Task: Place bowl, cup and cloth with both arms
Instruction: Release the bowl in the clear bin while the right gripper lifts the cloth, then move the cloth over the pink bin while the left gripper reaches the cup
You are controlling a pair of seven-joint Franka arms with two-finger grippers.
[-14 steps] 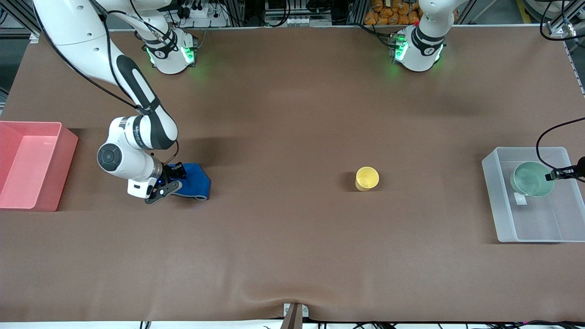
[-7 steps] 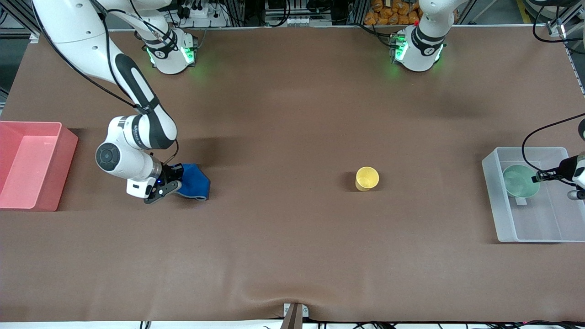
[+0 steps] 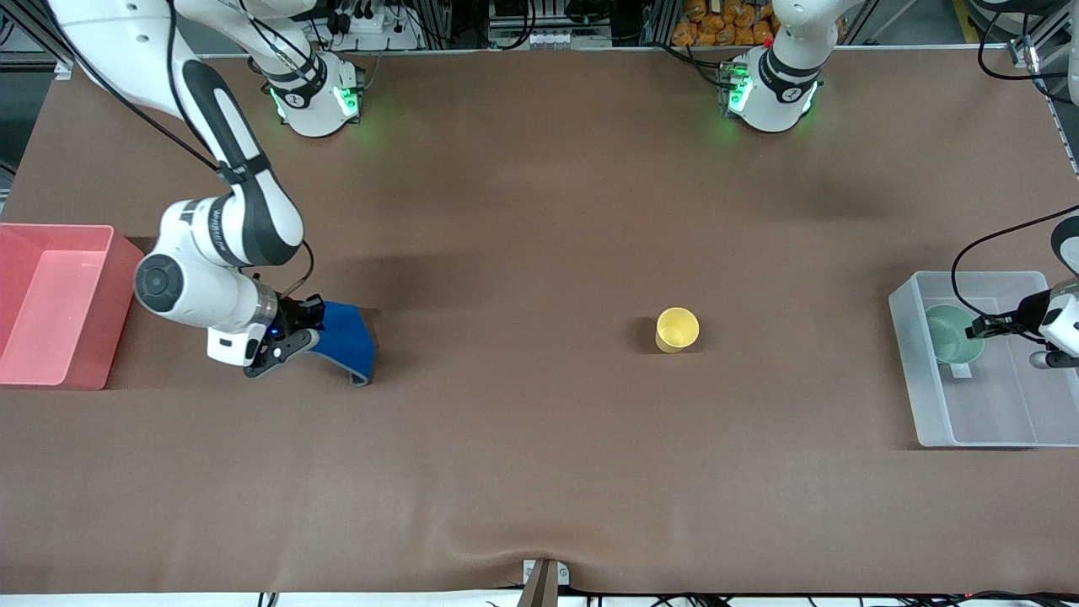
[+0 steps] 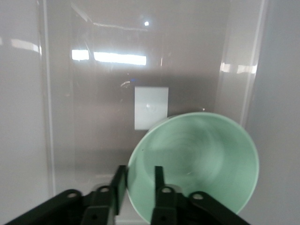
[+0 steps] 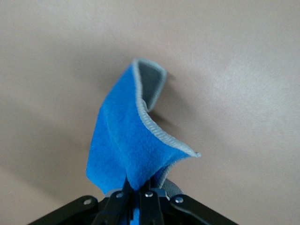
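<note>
My right gripper (image 3: 282,339) is shut on the blue cloth (image 3: 346,335) and holds one end up while the other end hangs to the table. In the right wrist view the cloth (image 5: 124,140) droops from my right gripper (image 5: 136,190). The yellow cup (image 3: 677,329) stands upright and alone near the table's middle. My left gripper (image 3: 982,327) is opening around the rim of the mint green bowl (image 3: 948,333) in the clear bin (image 3: 927,413). In the left wrist view my left gripper (image 4: 139,176) straddles the rim of the bowl (image 4: 201,159).
A pink bin (image 3: 50,303) stands at the right arm's end of the table, beside my right arm's wrist. A white label (image 4: 151,108) lies on the clear bin's floor. The brown table cover has a wrinkle (image 3: 506,548) near the front edge.
My right gripper has risen and moved toward the pink bin, pulling the cloth up. My left gripper has shifted the bowl toward the clear bin's wall nearest the cup and tilted it.
</note>
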